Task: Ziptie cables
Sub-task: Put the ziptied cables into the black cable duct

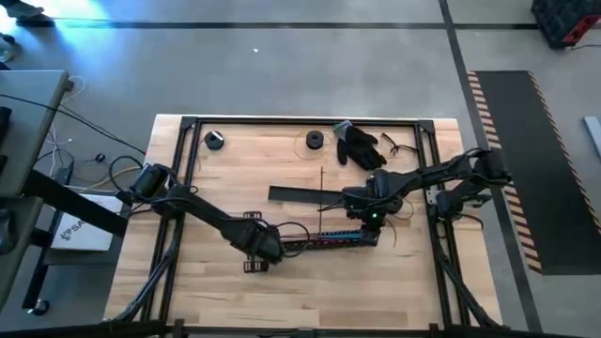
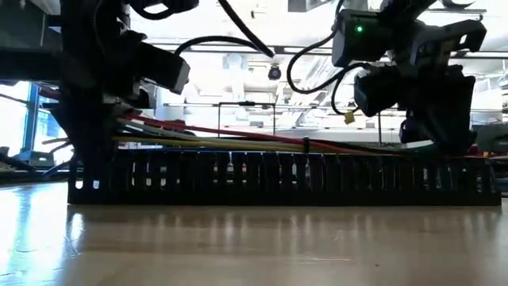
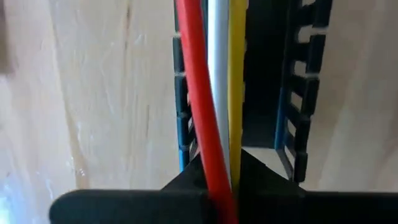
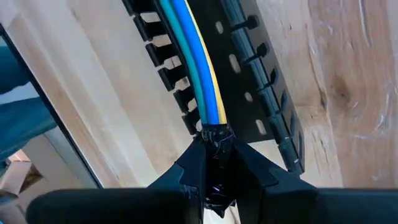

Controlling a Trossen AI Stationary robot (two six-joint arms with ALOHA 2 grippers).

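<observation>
I have the left gripper (image 3: 214,193) pinched on the cables (image 2: 238,141) at the duct's (image 2: 278,179) left end, the right gripper (image 4: 214,180) clamped on their right end, so I'd keep them taut while the ziptie (image 1: 320,192) lies beyond the duct.

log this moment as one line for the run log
left gripper: shut on cables at duct left end | right gripper: shut on cables at right end | cables: stretched along duct | ziptie: visible
</observation>
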